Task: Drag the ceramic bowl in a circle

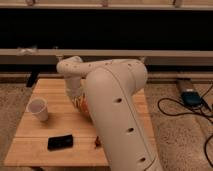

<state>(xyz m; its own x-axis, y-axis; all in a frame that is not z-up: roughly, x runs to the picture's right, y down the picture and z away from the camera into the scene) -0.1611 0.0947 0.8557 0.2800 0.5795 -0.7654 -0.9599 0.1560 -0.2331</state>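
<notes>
The orange-red ceramic bowl (pixel 83 106) shows only as a thin sliver on the wooden table (pixel 50 90). My large white arm covers the rest of it. My gripper (pixel 76 101) reaches down at the bowl's left edge, at the end of the bent white forearm, and is partly hidden behind the arm. I cannot tell whether it touches the bowl.
A small white paper cup (pixel 38 109) stands at the table's left. A flat black rectangular object (pixel 60 142) lies near the front edge. A small reddish bit (pixel 97 144) lies beside the arm. A blue device (pixel 190 97) and cables lie on the floor to the right.
</notes>
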